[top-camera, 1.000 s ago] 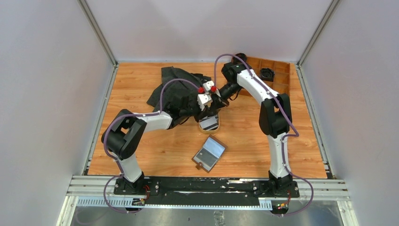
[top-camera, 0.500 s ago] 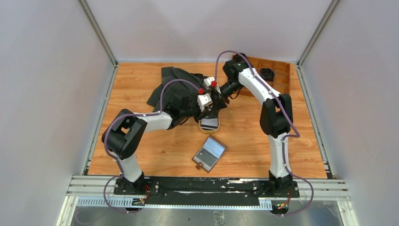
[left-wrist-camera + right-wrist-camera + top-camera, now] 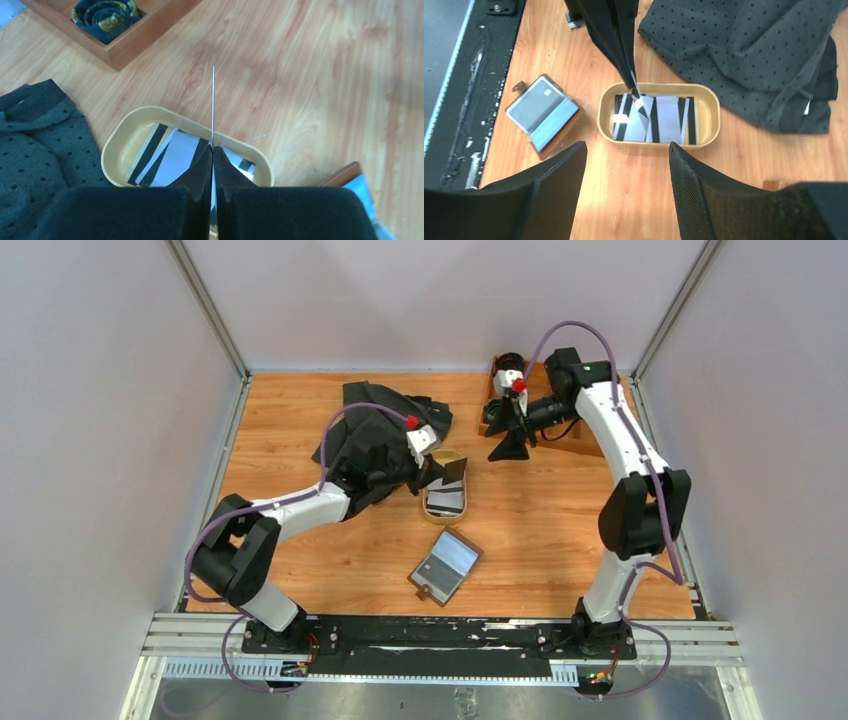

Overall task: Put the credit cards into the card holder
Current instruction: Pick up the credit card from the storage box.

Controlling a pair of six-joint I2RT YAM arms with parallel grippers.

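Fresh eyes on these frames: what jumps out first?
The left gripper, shut on a credit card held edge-on above the oval tan tray of striped cards mid-table. Next, the card holder lying open nearer the bases. The right gripper hangs open and empty at the far side by the wooden compartment box.

Overhead camera looks down from above and behind me. My wrist cameras look down, left closer; all three share the tray point(image 3: 659, 144).
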